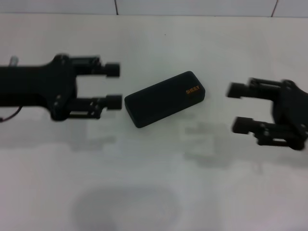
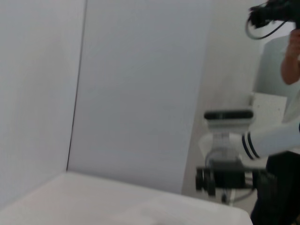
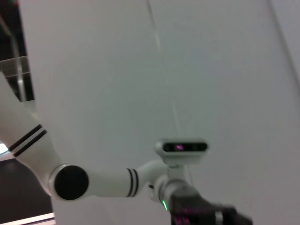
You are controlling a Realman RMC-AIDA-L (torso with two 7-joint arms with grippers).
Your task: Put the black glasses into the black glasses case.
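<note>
The black glasses case lies shut and slanted on the white table, its gold logo toward the right end. The black glasses are out of view. My left gripper is open and empty, level above the table, its fingertips just left of the case's left end. My right gripper is open and empty, to the right of the case with a gap between them. The left wrist view shows the right arm's gripper far off. The right wrist view shows the left arm.
A white wall with tile seams runs behind the table's far edge. A faint grey shadow lies on the table near the front. A person stands at the edge of the left wrist view.
</note>
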